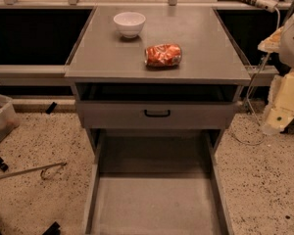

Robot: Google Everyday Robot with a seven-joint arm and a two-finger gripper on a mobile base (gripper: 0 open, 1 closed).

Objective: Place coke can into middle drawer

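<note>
Can point(162, 55) lies on side on cabinet top point(201, 38), right of and nearer than white bowl point(129, 23). Drawer point(152, 199) stands pulled out low in front, below closed drawer front point(112, 115) with black handle point(157, 113). Gripper point(279, 111) at right edge, well apart from can (open).

The one camera looks down from high up in front of the cabinet point(196, 38), close enough that the open drawer point(154, 199) runs off the bottom (the gripper point(279, 114) hangs at the right edge).
</note>
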